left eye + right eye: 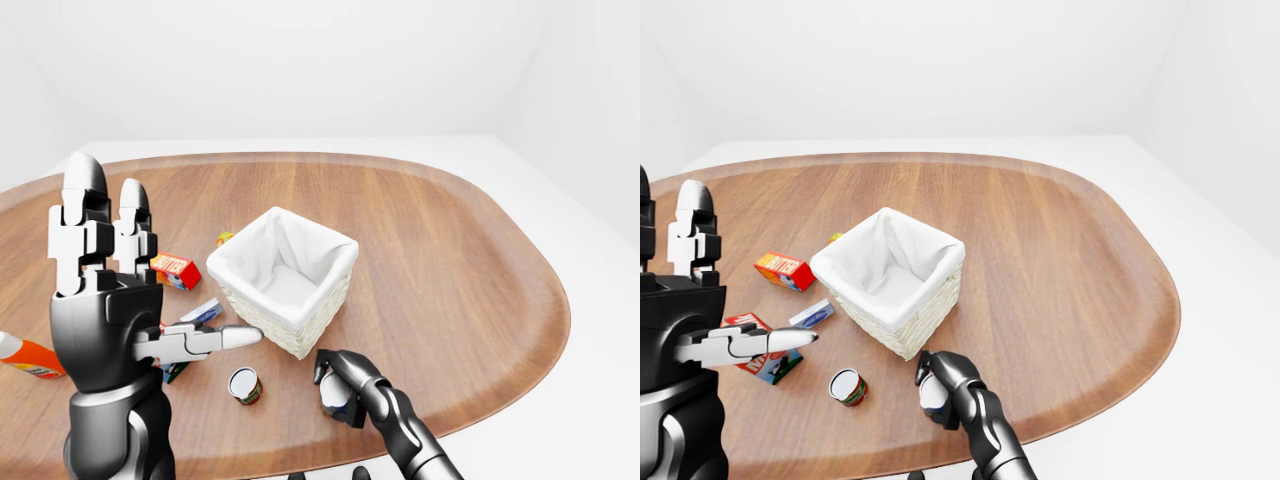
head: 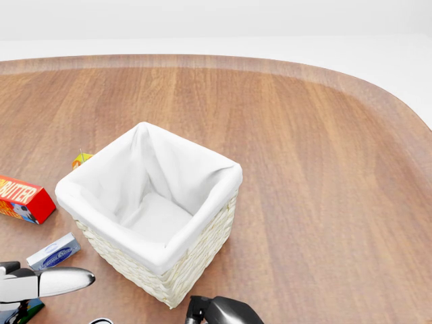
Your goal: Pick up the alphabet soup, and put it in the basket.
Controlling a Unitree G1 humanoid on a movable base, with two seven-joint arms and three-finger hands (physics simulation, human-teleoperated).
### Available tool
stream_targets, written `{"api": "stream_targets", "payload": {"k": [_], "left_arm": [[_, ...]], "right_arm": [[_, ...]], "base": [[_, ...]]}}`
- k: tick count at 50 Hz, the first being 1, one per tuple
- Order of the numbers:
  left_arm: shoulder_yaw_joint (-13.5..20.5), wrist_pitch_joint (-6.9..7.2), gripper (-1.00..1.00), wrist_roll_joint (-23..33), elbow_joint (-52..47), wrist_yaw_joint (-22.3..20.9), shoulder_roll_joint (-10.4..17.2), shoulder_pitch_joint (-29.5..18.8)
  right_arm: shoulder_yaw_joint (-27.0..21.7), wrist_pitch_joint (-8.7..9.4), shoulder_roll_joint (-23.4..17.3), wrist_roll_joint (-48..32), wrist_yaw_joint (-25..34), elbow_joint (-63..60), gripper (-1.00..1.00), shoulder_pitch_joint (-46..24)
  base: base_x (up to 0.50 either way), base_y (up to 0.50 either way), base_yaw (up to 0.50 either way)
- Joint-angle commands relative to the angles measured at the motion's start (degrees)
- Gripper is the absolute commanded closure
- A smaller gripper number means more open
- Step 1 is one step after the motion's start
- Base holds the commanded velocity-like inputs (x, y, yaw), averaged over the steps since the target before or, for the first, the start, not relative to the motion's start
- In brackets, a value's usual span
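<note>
Gripping alphabet soup [image 1: 335, 393], eye views only.

Rounded wooden counter [image 1: 450, 250] carrying a lined basket [image 1: 283, 280], butter box [image 1: 175, 270], an upright can [image 1: 243, 385], and small cartons.

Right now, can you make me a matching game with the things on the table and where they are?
Things:
1. basket
2. butter box
3. right hand
4. left hand

States, by the left-eye view:
A. red and orange, lying left of the white-lined thing
B. raised with fingers spread
C. wicker with a white liner, nothing inside
D. low on the table, fingers curled round a can

Pairs: 1-C, 2-A, 3-D, 4-B
</note>
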Motion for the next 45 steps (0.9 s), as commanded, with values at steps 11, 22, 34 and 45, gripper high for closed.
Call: {"api": "stream_targets", "payload": {"k": [11, 22, 34, 45], "left_arm": [[0.0, 0.00, -1.00, 0.0, 0.4, -0.1, 0.0, 0.0], [-0.1, 0.00, -1.00, 0.1, 0.1, 0.0, 0.0, 0.1], [0.0, 0.00, -1.00, 0.0, -0.4, -0.1, -0.1, 0.3], [0.0, 0.00, -1.00, 0.0, -0.5, -0.2, -0.2, 0.5]], "right_arm": [[-0.7, -0.50, -0.2, 0.7, -1.5, -5.1, 1.00, 1.2], [-1.4, 0.95, -0.6, 3.0, -2.8, -8.9, 1.00, 1.9], [-2.8, 5.30, -1.7, 6.2, -4.7, -14.3, 1.00, 3.7], [-3.7, 5.71, -2.5, 9.9, -3.0, -21.8, 1.00, 6.0]], "base": [[0.00, 0.00, 0.00], [0.00, 0.00, 0.00], [0.00, 0.00, 0.00], [0.00, 0.00, 0.00]]}}
